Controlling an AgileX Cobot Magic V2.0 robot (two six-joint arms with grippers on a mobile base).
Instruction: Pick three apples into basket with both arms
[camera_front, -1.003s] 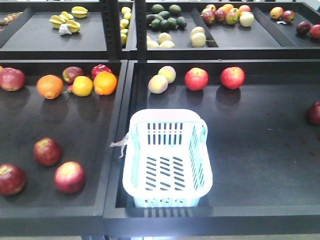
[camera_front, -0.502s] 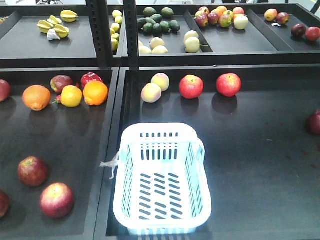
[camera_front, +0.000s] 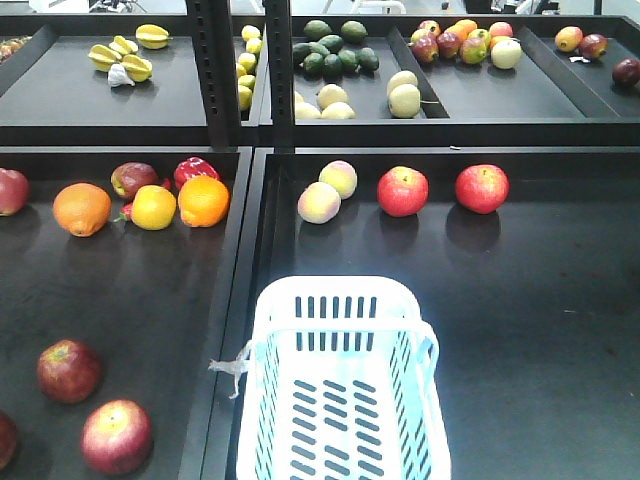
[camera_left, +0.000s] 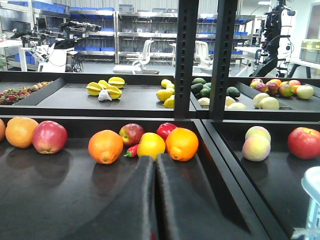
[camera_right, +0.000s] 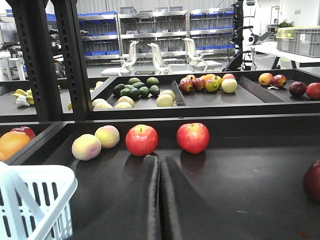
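Observation:
Two dark red apples (camera_front: 69, 370) (camera_front: 117, 436) lie at the front of the left black tray, and the edge of a third (camera_front: 4, 440) shows at the frame's left border. The pale blue-white basket (camera_front: 300, 300) stands empty at the front left of the right tray; its rim also shows in the left wrist view (camera_left: 312, 182) and the right wrist view (camera_right: 35, 177). My left gripper (camera_left: 154, 159) is shut and empty, low over the left tray and pointing at the oranges. Over the right tray, my right gripper (camera_right: 161, 158) is likewise shut and empty. Neither gripper appears in the front view.
Oranges (camera_front: 204, 200), a lemon (camera_front: 153, 207) and a red pepper (camera_front: 196, 168) lie at the back of the left tray. Two bright red apples (camera_front: 402, 190) and two peaches (camera_front: 319, 203) lie behind the basket. Black posts (camera_front: 215, 70) stand in front of the rear trays of fruit.
The front view has shifted: the basket and the dark apples now sit lower in the frame, and the basket's front end is cut off. No fruit has moved on the trays.

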